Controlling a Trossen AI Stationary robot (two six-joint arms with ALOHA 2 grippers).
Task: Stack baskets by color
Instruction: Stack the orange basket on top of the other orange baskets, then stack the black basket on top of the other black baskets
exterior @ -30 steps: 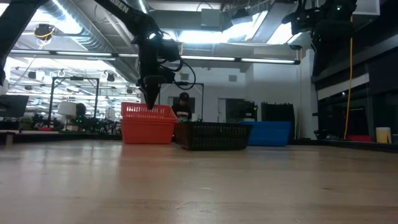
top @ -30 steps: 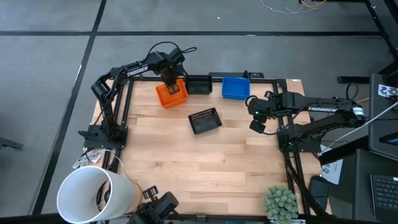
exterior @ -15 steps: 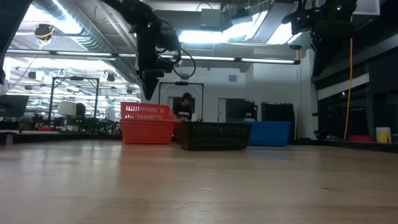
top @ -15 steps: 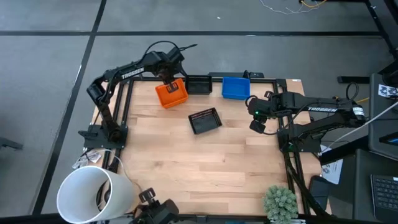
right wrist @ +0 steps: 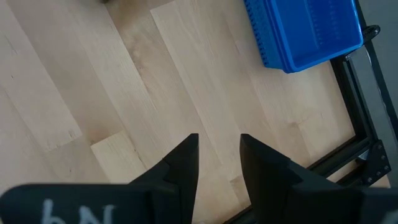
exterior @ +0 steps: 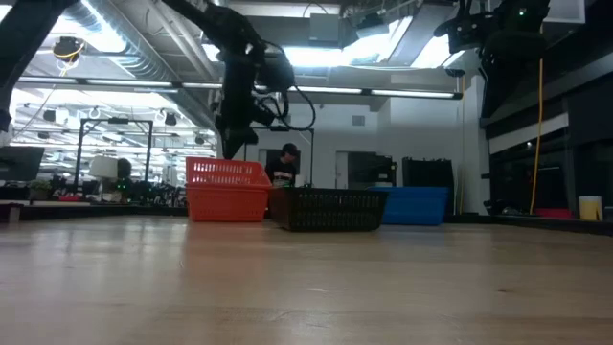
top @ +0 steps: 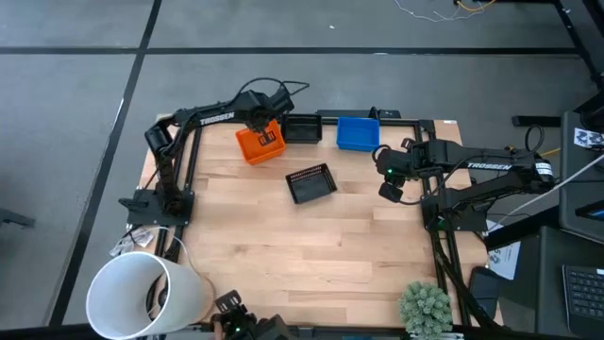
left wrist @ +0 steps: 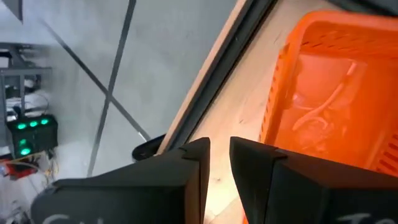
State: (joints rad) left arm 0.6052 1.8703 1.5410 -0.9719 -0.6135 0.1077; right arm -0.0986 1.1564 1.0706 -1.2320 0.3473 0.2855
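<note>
We log the counter [top: 311, 246] from above. Orange basket [top: 260, 143] sits near the far edge at 11 o'clock, a black basket [top: 302, 127] just beside it at 12, the blue basket [top: 358, 132] toward 1. A second black basket [top: 311, 183] lies tilted near centre, apart from the rest. Left gripper [left wrist: 219, 163] hangs above the orange basket's far rim, jaws a narrow gap apart, pinching nothing. Right gripper [right wrist: 219, 155] hovers at 3 o'clock, jaws parted over bare wood, empty.
</note>
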